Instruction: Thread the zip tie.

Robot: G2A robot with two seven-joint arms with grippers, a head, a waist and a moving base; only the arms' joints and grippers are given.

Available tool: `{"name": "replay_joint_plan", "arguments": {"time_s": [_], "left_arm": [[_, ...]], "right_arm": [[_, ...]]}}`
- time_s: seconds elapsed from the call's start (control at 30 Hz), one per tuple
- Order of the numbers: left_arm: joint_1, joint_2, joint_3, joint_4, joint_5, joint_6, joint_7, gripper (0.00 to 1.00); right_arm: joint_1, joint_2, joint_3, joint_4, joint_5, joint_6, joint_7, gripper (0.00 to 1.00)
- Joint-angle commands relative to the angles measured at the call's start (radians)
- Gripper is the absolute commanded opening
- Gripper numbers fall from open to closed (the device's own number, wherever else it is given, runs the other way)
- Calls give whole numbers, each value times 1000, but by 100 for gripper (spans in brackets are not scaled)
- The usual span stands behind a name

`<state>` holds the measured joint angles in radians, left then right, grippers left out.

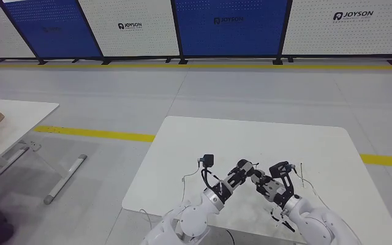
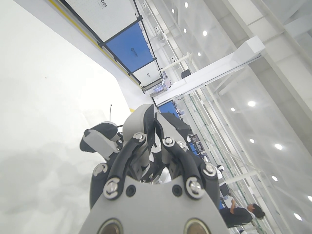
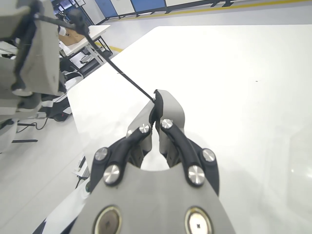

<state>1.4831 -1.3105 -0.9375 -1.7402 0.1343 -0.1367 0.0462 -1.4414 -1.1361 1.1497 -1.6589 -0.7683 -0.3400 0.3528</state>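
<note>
A black zip tie (image 3: 117,70) stretches taut in the air between my two grippers, above the near part of the white table (image 1: 257,138). My right gripper (image 3: 156,98) is shut on one end of the strap. From there the strap runs up to its blocky head (image 3: 78,20), beside my left gripper (image 3: 31,25), which is shut on the other end. In the left wrist view my left gripper (image 2: 153,120) has its pads pressed together, with the right gripper (image 2: 102,132) just beyond and a thin end of the zip tie (image 2: 111,112) sticking up. From above, the left gripper (image 1: 248,168) and right gripper (image 1: 267,184) nearly meet.
A thin white cable (image 1: 303,174) runs along the right arm. Bare tabletop extends toward the far edge. A second white table (image 1: 24,116) stands to the left across the floor, and blue and white partition panels (image 1: 233,24) line the back.
</note>
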Motion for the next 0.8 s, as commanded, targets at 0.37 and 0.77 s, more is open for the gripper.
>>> {"name": "replay_joint_plan", "arguments": {"time_s": [0.37, 0.77], "left_arm": [[14, 6, -58, -5, -16, 21, 22, 0], [70, 13, -153, 16, -98, -5, 105, 0]], "right_arm": [[-107, 37, 211, -84, 444, 0, -53, 100], [-161, 48, 511, 49, 1053, 0, 66, 100]]}}
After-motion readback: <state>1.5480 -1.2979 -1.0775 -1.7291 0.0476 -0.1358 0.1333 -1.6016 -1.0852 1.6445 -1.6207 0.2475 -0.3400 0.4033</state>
